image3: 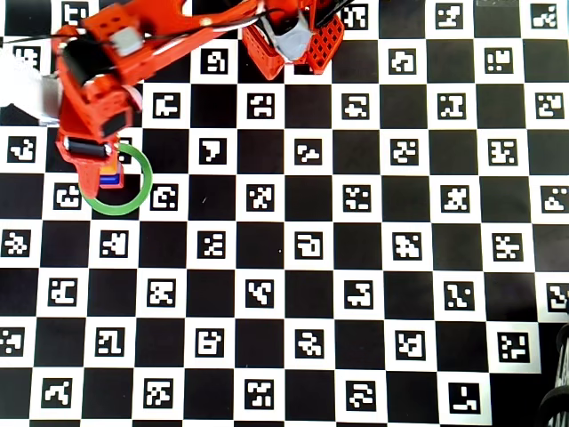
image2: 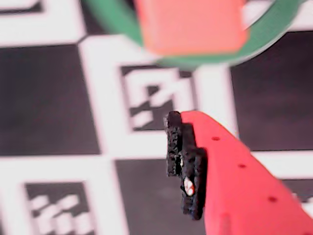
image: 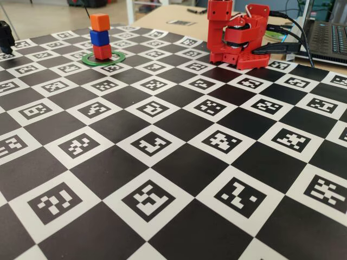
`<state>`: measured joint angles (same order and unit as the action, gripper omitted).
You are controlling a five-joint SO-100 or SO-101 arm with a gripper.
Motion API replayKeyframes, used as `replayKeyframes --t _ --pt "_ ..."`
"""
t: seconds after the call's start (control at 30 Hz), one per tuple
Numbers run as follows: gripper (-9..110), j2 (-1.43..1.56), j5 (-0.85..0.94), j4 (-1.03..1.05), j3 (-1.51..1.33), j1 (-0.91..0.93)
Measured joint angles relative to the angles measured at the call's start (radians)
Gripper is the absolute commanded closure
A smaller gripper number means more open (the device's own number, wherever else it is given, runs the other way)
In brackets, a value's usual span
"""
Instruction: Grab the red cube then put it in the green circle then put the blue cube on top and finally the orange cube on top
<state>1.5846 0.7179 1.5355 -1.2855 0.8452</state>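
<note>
In the fixed view three cubes stand stacked inside the green circle [image: 120, 57]: the red cube [image: 102, 52] at the bottom, the blue cube [image: 100, 37] on it, the orange cube [image: 100, 22] on top. From overhead, my gripper [image3: 98, 173] hangs over that stack and hides most of it; a sliver of the blue cube [image3: 110, 180] shows inside the green circle [image3: 147, 178]. The wrist view looks down on the blurred orange cube [image2: 190, 24] and the green circle [image2: 274, 34]. Only one red finger [image2: 188, 161] with a black pad shows, with nothing against it. The gripper is open.
The arm's base [image: 238, 43] stands at the back of the black-and-white marker board [image: 173, 162]. A laptop [image: 331, 38] and cables lie behind it on the right. A black object [image: 5, 35] sits at the left edge, another [image3: 560, 400] at the overhead view's bottom right.
</note>
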Motion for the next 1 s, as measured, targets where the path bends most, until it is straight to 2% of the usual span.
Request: replayKeyframes --t 0.17,0.3,0.53,0.67,1.0 --pt "72 0.181 -0.181 -0.147 -0.238 -0.204" --pt "81 0.321 -0.213 -0.321 -0.529 -0.391" --pt "97 0.569 -0.117 -0.584 -1.026 -0.676" --pt "108 0.735 -0.048 -0.678 -1.229 -0.744" --pt "108 1.100 0.199 -0.673 -1.543 -0.821"
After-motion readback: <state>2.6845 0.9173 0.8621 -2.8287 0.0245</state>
